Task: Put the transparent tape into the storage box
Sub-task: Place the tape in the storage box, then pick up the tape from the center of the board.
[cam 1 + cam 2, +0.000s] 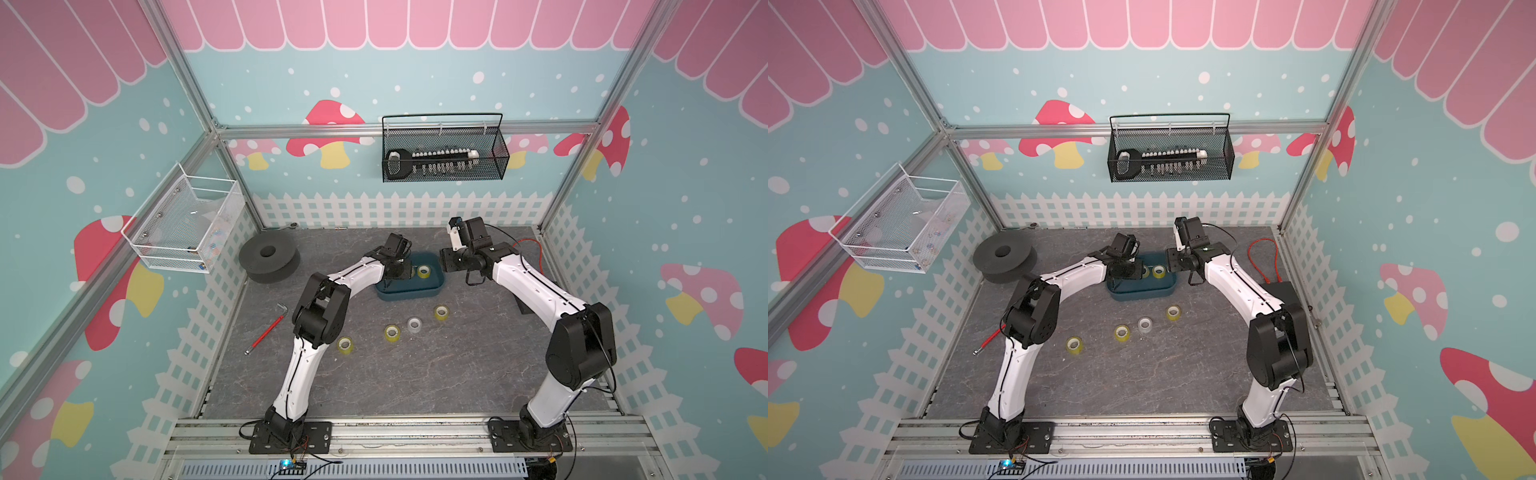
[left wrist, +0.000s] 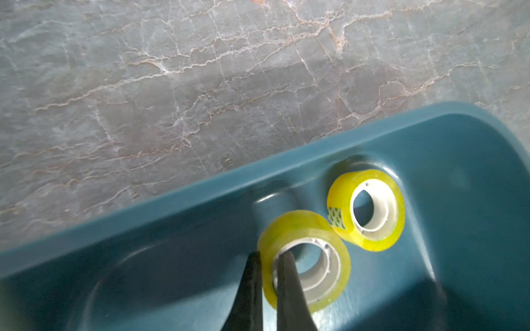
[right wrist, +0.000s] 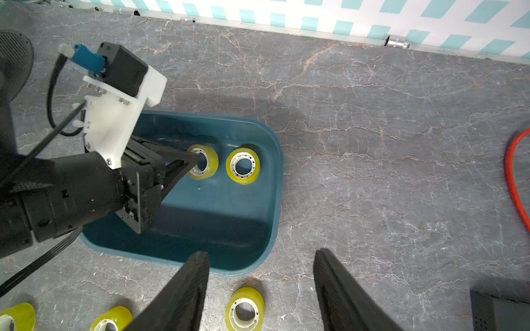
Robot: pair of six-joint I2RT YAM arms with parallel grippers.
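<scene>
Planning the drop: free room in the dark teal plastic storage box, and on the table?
Storage box: the half nearer the arm bases is bare; its far wall crowded by a loose yellow tape roll and the second roll pinched in the left gripper. Grey marbled table: bare between the row of four rolls and the bases.

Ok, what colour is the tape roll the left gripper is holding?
The roll is translucent yellow around a white core; the left wrist view shows it best.

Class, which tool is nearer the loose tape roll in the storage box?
Left. The left tool grips another roll right beside the loose tape roll inside the storage box; the right tool hangs open by its end.
</scene>
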